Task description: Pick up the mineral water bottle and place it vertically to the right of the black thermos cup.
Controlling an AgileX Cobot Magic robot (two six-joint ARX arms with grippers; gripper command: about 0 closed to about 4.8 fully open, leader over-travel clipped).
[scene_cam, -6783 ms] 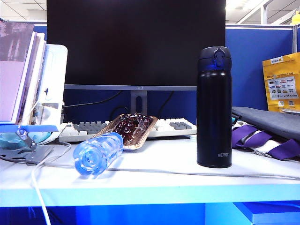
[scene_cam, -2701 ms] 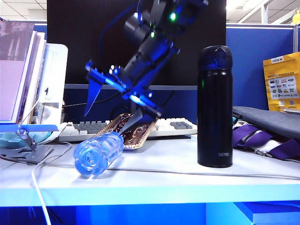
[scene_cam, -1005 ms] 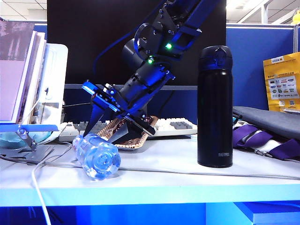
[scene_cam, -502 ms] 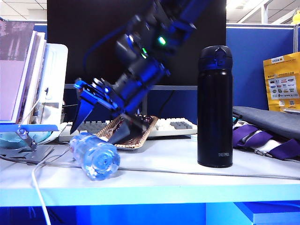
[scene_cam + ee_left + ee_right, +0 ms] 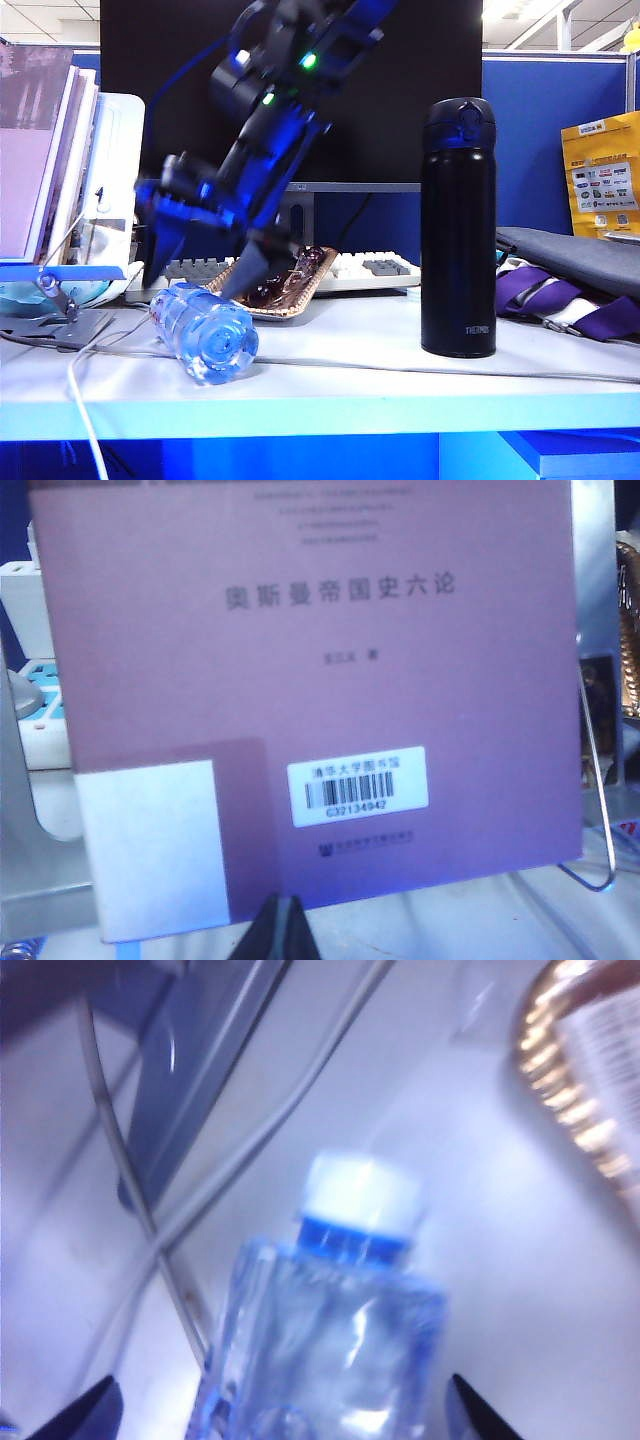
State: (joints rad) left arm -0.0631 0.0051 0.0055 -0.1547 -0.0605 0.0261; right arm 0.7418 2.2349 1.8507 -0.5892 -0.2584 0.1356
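The mineral water bottle [image 5: 205, 335] lies on its side on the white desk, base toward the camera. In the right wrist view its white cap [image 5: 362, 1195] points away and its clear body [image 5: 330, 1350] fills the space between the fingers. My right gripper [image 5: 195, 275] [image 5: 283, 1422] is open and hovers, blurred, just over the bottle, one fingertip on each side without touching. The black thermos cup [image 5: 457, 230] stands upright well to the right. My left gripper [image 5: 283, 920] is shut on nothing, in front of a purple book [image 5: 300, 680].
A monitor [image 5: 290, 90] and keyboard [image 5: 370, 270] sit behind, with a brown patterned tray [image 5: 290, 285] by the bottle. Books on a stand [image 5: 50, 170] are at left, and a white cable [image 5: 90, 400] runs along the desk. A grey-purple bag [image 5: 570, 280] lies at right.
My right arm has swung left and its jaws have spread wider over the bottle. The bottle has turned, its base swinging right and its cap end left. The thermos has not moved.
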